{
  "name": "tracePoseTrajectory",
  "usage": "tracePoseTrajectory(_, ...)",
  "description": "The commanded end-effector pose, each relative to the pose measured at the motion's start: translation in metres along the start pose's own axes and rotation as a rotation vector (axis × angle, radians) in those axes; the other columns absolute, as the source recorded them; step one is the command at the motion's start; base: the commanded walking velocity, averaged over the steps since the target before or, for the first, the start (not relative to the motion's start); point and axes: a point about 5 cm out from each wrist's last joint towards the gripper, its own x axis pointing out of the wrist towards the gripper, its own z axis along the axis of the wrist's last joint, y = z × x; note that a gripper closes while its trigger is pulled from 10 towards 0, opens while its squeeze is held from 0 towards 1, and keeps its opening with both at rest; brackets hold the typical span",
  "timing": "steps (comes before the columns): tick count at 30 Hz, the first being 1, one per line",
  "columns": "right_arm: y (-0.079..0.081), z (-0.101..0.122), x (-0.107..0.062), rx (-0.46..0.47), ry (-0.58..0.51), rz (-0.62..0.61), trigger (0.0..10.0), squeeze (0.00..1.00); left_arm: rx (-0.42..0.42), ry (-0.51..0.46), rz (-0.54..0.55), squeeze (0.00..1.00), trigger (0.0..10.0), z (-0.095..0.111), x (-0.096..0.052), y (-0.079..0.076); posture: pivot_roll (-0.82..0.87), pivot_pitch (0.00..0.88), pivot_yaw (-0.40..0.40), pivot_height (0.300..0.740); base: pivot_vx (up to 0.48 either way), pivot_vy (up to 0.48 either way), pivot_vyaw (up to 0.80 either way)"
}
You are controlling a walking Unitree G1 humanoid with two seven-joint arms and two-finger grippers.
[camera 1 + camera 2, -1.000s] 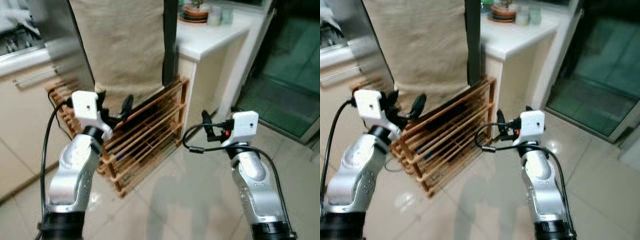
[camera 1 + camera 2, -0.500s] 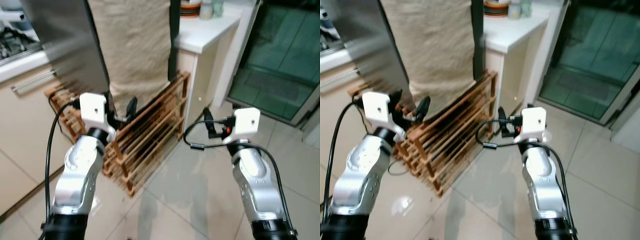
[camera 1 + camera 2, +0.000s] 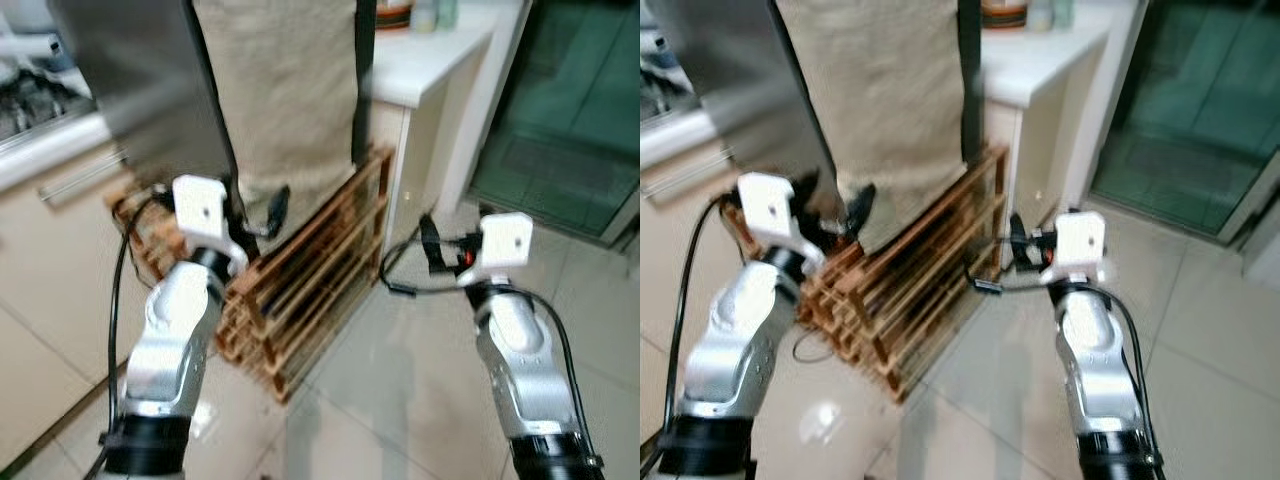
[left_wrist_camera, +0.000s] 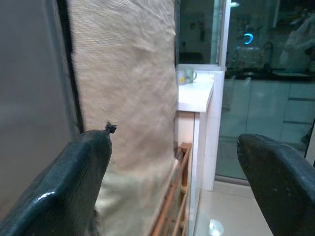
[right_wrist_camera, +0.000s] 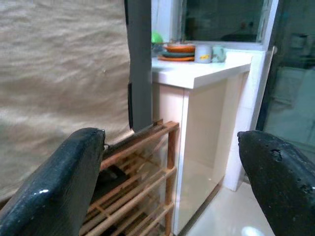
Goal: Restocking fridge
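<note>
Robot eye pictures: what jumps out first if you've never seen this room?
A big beige cloth hangs straight ahead, with a slatted wooden rack on the tiled floor below it. The robot's left gripper and right gripper, both open and empty, are raised in front of these. A white counter stands to the right.

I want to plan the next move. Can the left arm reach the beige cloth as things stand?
Probably yes. The left end effector is open, close before the beige cloth above the wooden rack, with nothing between.
</note>
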Motion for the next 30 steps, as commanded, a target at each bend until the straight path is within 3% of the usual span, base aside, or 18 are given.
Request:
tracePoseTrajectory(1, 0.008, 0.001, 0.002, 0.005, -0.005, 0.024, 10.0, 0.0, 0.013, -0.001, 0.014, 0.0, 10.0, 0.002, 0.0, 0.008, -0.07, 0.0, 0.061, 0.74, 0.244, 0.412, -0.79)
tracePoseTrajectory(7, 0.008, -0.001, 0.002, 0.001, -0.003, 0.026, 10.0, 0.0, -0.015, -0.013, 0.015, 0.0, 10.0, 0.002, 0.002, 0.008, -0.07, 0.0, 0.062, 0.74, 0.0, 0.469, -0.78)
tracePoseTrajectory(13, 0.008, 0.0, 0.003, 0.007, -0.01, 0.029, 10.0, 0.0, -0.001, -0.024, 0.022, 0.0, 10.0, 0.003, 0.003, 0.007, -0.07, 0.0, 0.062, 0.74, 0.0, 0.0, -0.65)
tracePoseTrajectory(23, 0.01, 0.0, 0.004, 0.003, -0.013, 0.04, 10.0, 0.0, -0.002, -0.01, 0.107, 0.0, 10.0, 0.002, 0.006, 0.016, -0.07, 0.0, 0.058, 0.74, 0.0, 0.0, 0.0)
tracePoseTrajectory(30, 0.012, 0.0, 0.004, 0.004, -0.016, 0.043, 10.0, 0.0, 0.011, 0.02, 0.072, 0.0, 10.0, -0.001, 0.018, 0.006, -0.07, 0.0, 0.059, 0.74, 0.0, 0.0, 0.0)
